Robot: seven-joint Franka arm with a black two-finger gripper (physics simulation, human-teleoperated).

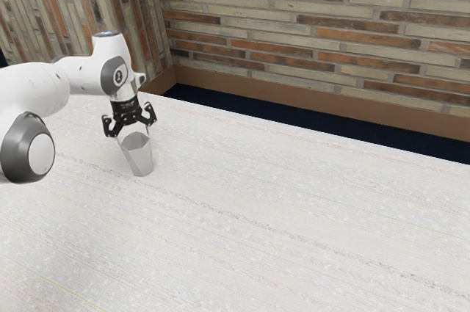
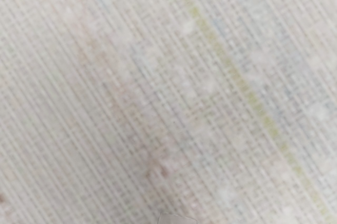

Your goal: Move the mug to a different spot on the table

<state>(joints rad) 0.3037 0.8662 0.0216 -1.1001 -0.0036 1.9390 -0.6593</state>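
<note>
Exterior view: A white Franka arm point(image 1: 51, 84) reaches in from the exterior view's left and holds its black gripper point(image 1: 131, 127) directly over a grey, faceted mug point(image 1: 138, 156). The mug is on the pale bench point(image 1: 294, 216) near the exterior view's left side, with a brick wall point(image 1: 316, 18) behind it. The jaws are spread about the mug's width, with the fingers at its rim, holding it. The mug tapers toward its base and appears to lean a little. The task looks to be under way, with the grasp already made. To do this step well, the hand should probably keep a firm hold as it moves the mug, since a shallow pinch on a tapered, slick-sided cup could slip or tip it. Open bench lies toward the exterior view's right for the set-down.

Wrist view: The camera looks down on the woven, streaked surface of the bench point(image 2: 158, 76). A pale grey sliver point(image 2: 171, 218) just under the hand is likely part of the mug, though too little shows to be sure.
</note>
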